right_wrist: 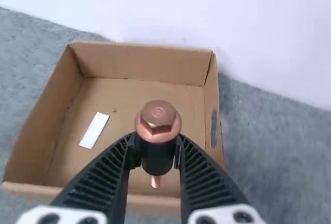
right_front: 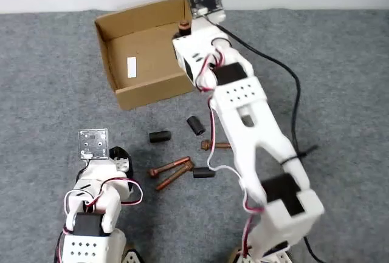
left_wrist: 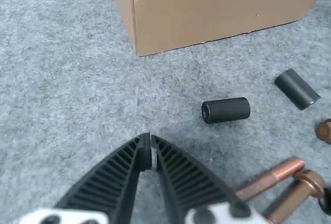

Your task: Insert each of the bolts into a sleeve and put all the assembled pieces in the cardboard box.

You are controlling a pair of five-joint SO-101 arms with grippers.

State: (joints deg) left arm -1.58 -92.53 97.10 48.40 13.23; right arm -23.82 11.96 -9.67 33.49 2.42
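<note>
My right gripper [right_wrist: 155, 149] is shut on an assembled piece [right_wrist: 158, 125], a copper bolt standing upright in a black sleeve. It holds the piece over the open cardboard box [right_wrist: 62, 131], near the box's right wall [right_front: 182, 32]. My left gripper [left_wrist: 150, 151] is shut on nothing and hovers low over the carpet, at the lower left of the high view [right_front: 118, 157]. Two loose black sleeves [left_wrist: 226, 109] [left_wrist: 296, 89] lie ahead of it. A third sleeve [right_front: 204, 172] lies by two crossed copper bolts [right_front: 171, 172]. Another bolt [right_front: 216, 145] lies under the right arm.
The box floor holds only a white label [right_wrist: 94, 130]. Grey carpet [right_front: 48, 93] covers the table. A black cable [right_front: 292, 87] runs along the right arm. A white wall [right_wrist: 232, 22] rises behind the box.
</note>
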